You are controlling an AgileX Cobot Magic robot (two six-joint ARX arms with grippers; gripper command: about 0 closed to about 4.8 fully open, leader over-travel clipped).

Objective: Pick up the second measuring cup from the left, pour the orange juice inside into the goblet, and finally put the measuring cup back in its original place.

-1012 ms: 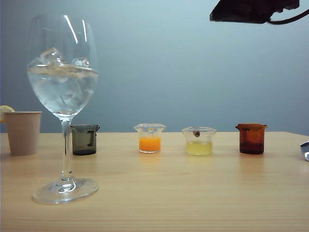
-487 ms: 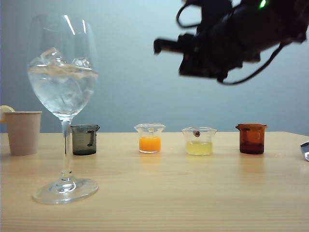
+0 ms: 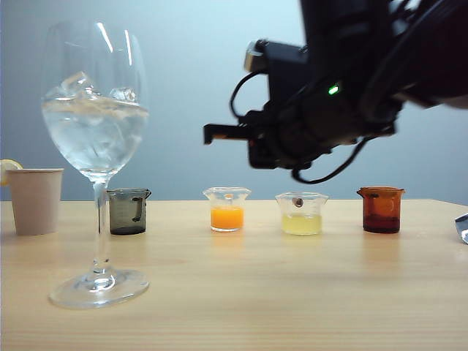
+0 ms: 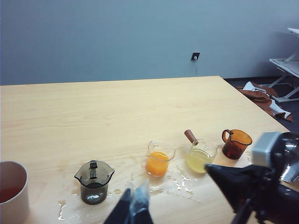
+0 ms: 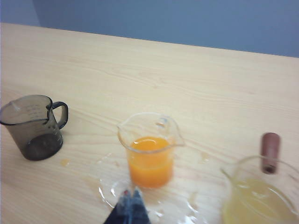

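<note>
The second measuring cup from the left (image 3: 227,210) is small and clear, and it stands on the table with orange juice (image 3: 227,218) in its lower half. It also shows in the wrist views (image 4: 159,158) (image 5: 150,151). The goblet (image 3: 95,110) stands near the front left, holding clear liquid and ice. My right gripper (image 3: 209,134) hangs shut in the air above and just right of the orange cup, pointing left. In its own view its tips (image 5: 131,196) sit close before the cup, apart from it. My left gripper (image 4: 134,205) is shut and empty, short of the cup row.
A smoky grey cup (image 3: 129,210), a clear cup of pale yellow liquid (image 3: 301,213) and an amber cup (image 3: 381,209) share the row. A beige paper cup (image 3: 34,199) stands far left. Spilled drops (image 4: 177,184) wet the table (image 3: 292,292) before the cups.
My right arm has swung down and leftward from the upper right corner to just above the cup row. The cups and goblet have not moved.
</note>
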